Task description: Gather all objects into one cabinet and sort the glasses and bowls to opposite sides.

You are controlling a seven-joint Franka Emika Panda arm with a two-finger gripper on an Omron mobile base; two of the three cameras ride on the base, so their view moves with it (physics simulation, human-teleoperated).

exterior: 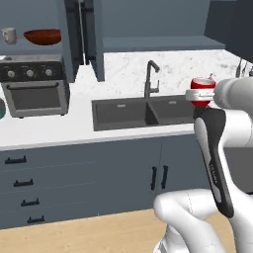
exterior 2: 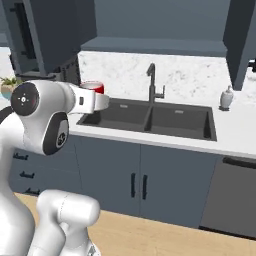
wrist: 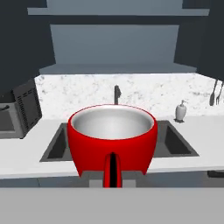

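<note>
**Red cup aloft over sink, cabinet shelf waiting at ten o'clock**

Close against the hand camera, red cup (wrist: 112, 140) upright, pale inside, handle toward the lens, clamped in the gripper (exterior: 201, 97), jaws drawn narrow on it. Seen from the left base view, carried high above the right half of the sink (exterior: 143, 112), faucet (exterior: 150, 79) just beside at nine o'clock. Up at ten o'clock, open slate-blue cabinet (exterior: 69, 39) already holding the reddish-brown bowl (exterior: 42, 36) and, just beside it at nine o'clock, the beige-grey mug (exterior: 8, 35). Below them, toaster oven (exterior: 34, 85) on the counter (exterior: 74, 131).

Likely trouble ahead: on the swing toward the shelf, cup or wrist clipping the faucet or the open door's edge, knocking the cup loose. Also possible: setting down too near the bowl, nudging it and muddling the two sides.

Fingertips themselves hidden behind the cup in the hand view, but visible across its front in the left base view. Cabinet's left side cropped by the frame, free shelf room hard to gauge. Soap dispenser (exterior 2: 226, 97) at two o'clock, well apart.
</note>
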